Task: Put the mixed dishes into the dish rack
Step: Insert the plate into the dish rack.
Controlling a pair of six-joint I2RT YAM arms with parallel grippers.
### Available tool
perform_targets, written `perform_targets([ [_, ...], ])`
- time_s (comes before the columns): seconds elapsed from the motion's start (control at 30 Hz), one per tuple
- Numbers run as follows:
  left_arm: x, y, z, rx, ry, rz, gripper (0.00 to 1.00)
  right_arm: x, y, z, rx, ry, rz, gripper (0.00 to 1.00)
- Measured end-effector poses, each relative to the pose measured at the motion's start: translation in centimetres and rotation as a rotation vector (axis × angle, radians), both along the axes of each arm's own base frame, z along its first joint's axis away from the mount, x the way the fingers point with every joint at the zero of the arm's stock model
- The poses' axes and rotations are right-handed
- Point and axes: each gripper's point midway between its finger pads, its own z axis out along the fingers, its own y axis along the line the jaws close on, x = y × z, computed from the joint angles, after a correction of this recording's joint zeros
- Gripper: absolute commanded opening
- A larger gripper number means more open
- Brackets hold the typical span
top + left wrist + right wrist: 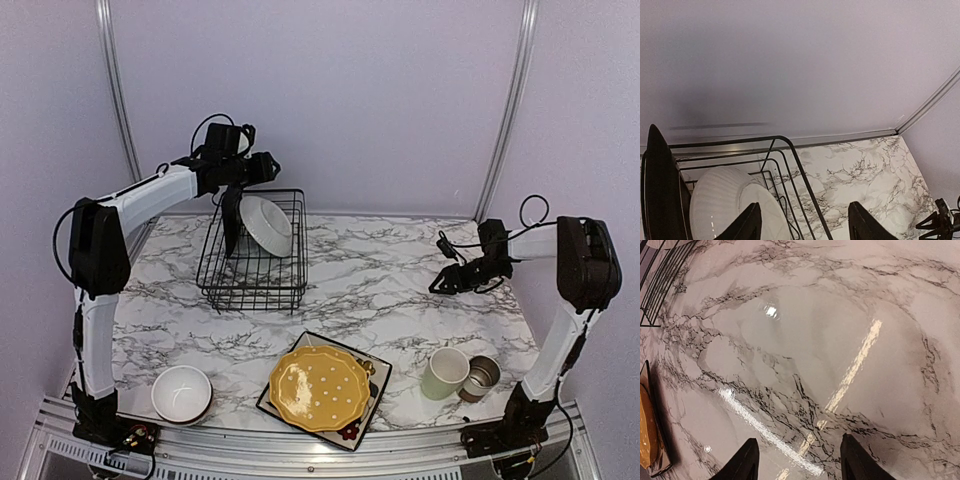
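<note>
The black wire dish rack point(252, 272) stands at the back left. In it a black square plate point(232, 218) stands on edge beside a white bowl point(268, 226) that leans on its side. My left gripper point(266, 168) hovers above the rack's back edge, open and empty. In the left wrist view it point(805, 227) is over the rack's right rim point(799, 165), with the bowl point(722, 197) and plate point(662, 190) to its left. My right gripper point(441, 281) is open and empty, low over bare table at the right point(800, 462).
At the front a yellow scalloped plate point(320, 388) lies on a black-rimmed beige flowered square plate point(374, 374). A second white bowl point(182, 393) sits at the front left. A pale green mug point(445, 373) and a small grey-brown cup point(481, 377) stand at the front right.
</note>
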Motion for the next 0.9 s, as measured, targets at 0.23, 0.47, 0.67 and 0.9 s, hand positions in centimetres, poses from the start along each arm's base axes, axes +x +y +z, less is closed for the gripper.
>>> perform_targets([
  [0.23, -6.5, 0.5, -2.0, 0.095, 0.09, -0.026, 0.6, 0.0, 0.0, 0.0, -0.001, 0.0, 0.002, 0.54],
  [0.47, -11.9, -0.1, -1.5, 0.127, 0.124, -0.028, 0.63, 0.3, 0.0, 0.5, 0.002, -0.012, 0.006, 0.54],
  [0.67, -12.9, 2.2, -6.9, 0.191, 0.252, 0.047, 0.66, 0.4, 0.1, 0.6, 0.006, -0.017, 0.013, 0.54],
  [0.9, -12.3, 3.2, -8.3, 0.205, 0.279, 0.11, 0.7, 0.3, 0.1, 0.6, 0.005, -0.016, 0.017, 0.54],
])
